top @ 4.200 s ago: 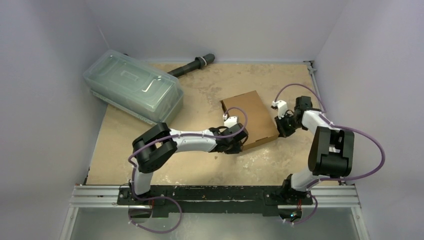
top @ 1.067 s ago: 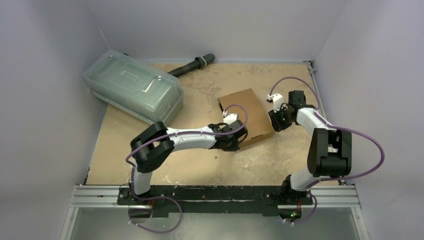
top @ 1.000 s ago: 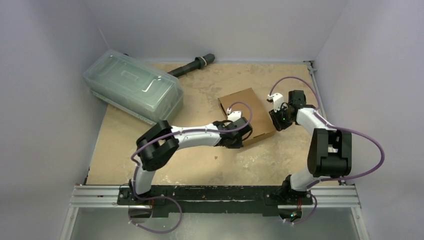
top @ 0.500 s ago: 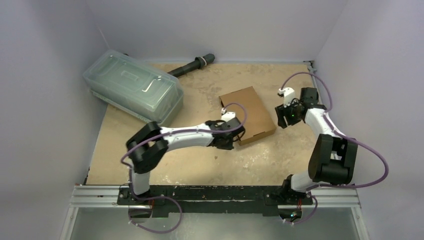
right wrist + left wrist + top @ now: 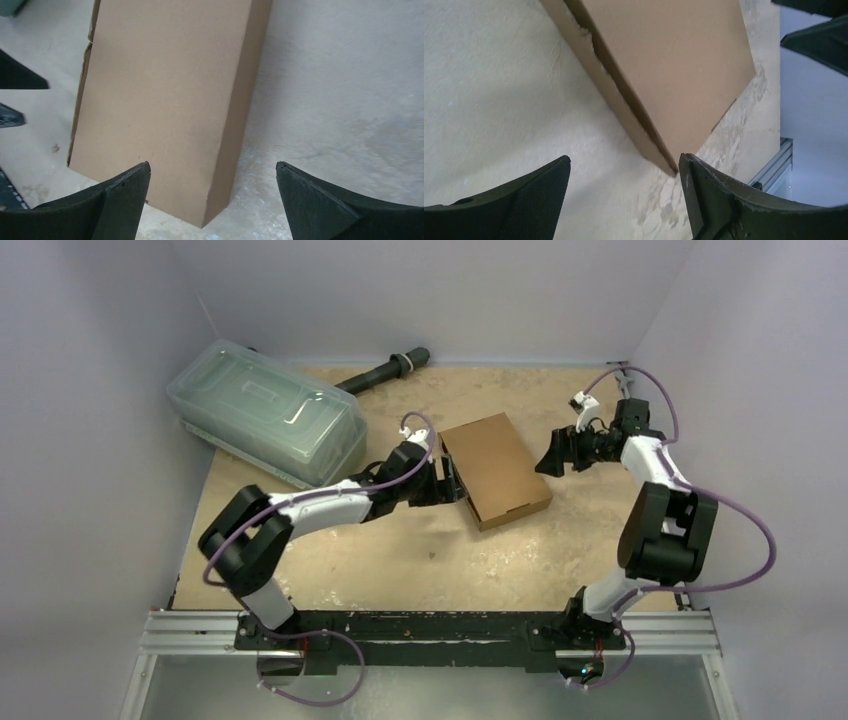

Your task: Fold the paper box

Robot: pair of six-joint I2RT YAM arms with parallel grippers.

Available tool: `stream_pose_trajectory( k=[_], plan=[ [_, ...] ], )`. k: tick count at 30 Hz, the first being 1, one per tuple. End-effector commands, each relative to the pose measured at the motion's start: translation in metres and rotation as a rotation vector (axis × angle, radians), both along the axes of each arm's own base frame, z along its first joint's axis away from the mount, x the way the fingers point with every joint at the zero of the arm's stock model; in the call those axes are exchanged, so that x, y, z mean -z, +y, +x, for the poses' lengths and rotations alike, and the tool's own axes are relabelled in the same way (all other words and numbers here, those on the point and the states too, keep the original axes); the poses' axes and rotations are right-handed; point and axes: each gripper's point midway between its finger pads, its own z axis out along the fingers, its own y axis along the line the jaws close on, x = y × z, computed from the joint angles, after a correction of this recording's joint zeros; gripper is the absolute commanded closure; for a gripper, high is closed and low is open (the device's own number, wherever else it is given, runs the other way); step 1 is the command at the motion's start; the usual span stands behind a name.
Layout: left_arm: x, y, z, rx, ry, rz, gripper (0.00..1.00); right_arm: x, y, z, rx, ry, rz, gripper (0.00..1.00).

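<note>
Black gripper jaws on both arms, spread wide and holding nothing. The left gripper [image 5: 623, 165] sits low, just beside the left long edge of the paper box [image 5: 497, 468]. The right gripper [image 5: 212, 167] hangs off the opposite long side, a little apart, with its wrist aimed back at the cardboard. The box lies flat between them on the worktop [image 5: 400, 560], right of centre and slightly askew, lid down, a closed shallow block. My reading is that the arms flank it so either one can steady or press a side without reaching across. Wide jaws suit straddling an edge or nudging a wall. The left wrist view shows a dark slot and a ragged lip along the near seam, so that flap may not be fully tucked. Otherwise the fold looks close to finished. The greenish plastic container [image 5: 265, 425] lies at left, close to the left arm, and a black tube [image 5: 385, 372] at the back, just left of centre.
</note>
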Motion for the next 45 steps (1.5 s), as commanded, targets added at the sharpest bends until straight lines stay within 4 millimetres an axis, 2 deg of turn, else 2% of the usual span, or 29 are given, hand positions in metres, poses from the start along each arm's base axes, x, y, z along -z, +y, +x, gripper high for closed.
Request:
stream_pose_trajectory(
  k=[1, 4, 6, 7, 9, 10, 16, 20, 23, 26, 31, 39, 45],
  plan=[
    [-0.012, -0.041, 0.034, 0.010, -0.010, -0.108, 0.20, 0.004, 0.011, 0.013, 0.005, 0.062, 0.125, 0.01],
    [0.008, -0.052, 0.047, -0.012, 0.040, -0.092, 0.20, 0.017, 0.014, 0.016, 0.009, 0.112, 0.162, 0.04],
    [0.018, -0.057, 0.051, -0.019, 0.061, -0.087, 0.24, 0.025, 0.015, 0.016, 0.010, 0.138, 0.180, 0.07],
    [0.021, -0.058, 0.053, -0.023, 0.067, -0.090, 0.29, 0.028, 0.017, 0.015, 0.006, 0.148, 0.191, 0.08],
    [0.027, -0.058, 0.053, -0.031, 0.083, -0.101, 0.51, 0.030, 0.020, 0.013, -0.005, 0.162, 0.210, 0.14],
    [0.030, -0.057, 0.053, -0.036, 0.089, -0.104, 0.59, 0.029, 0.021, 0.012, -0.013, 0.165, 0.220, 0.16],
    [0.045, -0.055, 0.050, -0.034, 0.120, -0.091, 0.81, 0.011, 0.032, 0.011, -0.063, 0.131, 0.216, 0.26],
    [0.051, -0.058, 0.052, -0.028, 0.127, -0.103, 0.91, -0.011, 0.045, 0.009, -0.102, 0.091, 0.194, 0.35],
    [0.052, -0.060, 0.056, -0.023, 0.127, -0.122, 0.96, -0.025, 0.053, 0.008, -0.120, 0.067, 0.178, 0.37],
    [0.056, -0.058, 0.060, -0.024, 0.131, -0.122, 1.00, -0.037, 0.054, 0.012, -0.115, 0.036, 0.165, 0.38],
    [0.073, -0.044, 0.061, -0.041, 0.147, -0.084, 1.00, -0.055, 0.049, 0.019, -0.093, -0.043, 0.105, 0.37],
    [0.094, -0.030, 0.067, -0.059, 0.165, -0.045, 1.00, -0.087, 0.111, -0.009, -0.241, -0.101, 0.068, 0.38],
    [0.100, -0.007, 0.069, -0.098, 0.179, -0.010, 1.00, -0.088, 0.159, -0.049, -0.424, -0.112, 0.031, 0.38]
  ],
)
